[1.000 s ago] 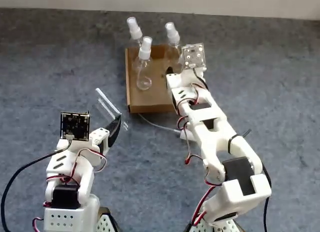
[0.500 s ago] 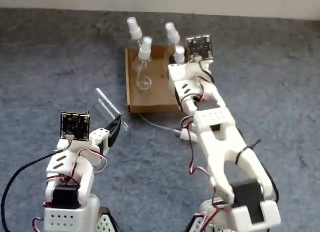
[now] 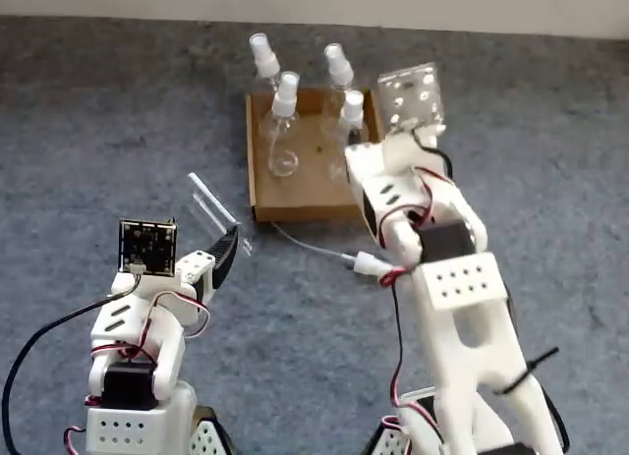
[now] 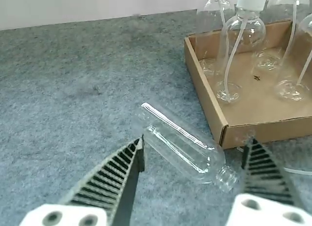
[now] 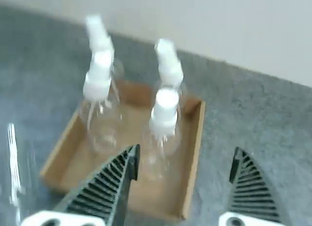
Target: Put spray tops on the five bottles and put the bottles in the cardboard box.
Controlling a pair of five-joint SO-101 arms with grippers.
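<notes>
Capless bottle (image 4: 183, 150) is noted lying on the carpet just beside the box (image 4: 243, 131), flanked by the spread-open left gripper (image 4: 195, 143), right gripper (image 5: 185, 152) likewise agape near the box; it is judged light, stiff and slick, best clamped gently mid-body.

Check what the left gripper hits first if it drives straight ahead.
The left gripper is open. The capless bottle lies on the table just ahead, in line with the gap between its fingers, so it would probably meet that first. The box is farther on, off to one side.
</notes>
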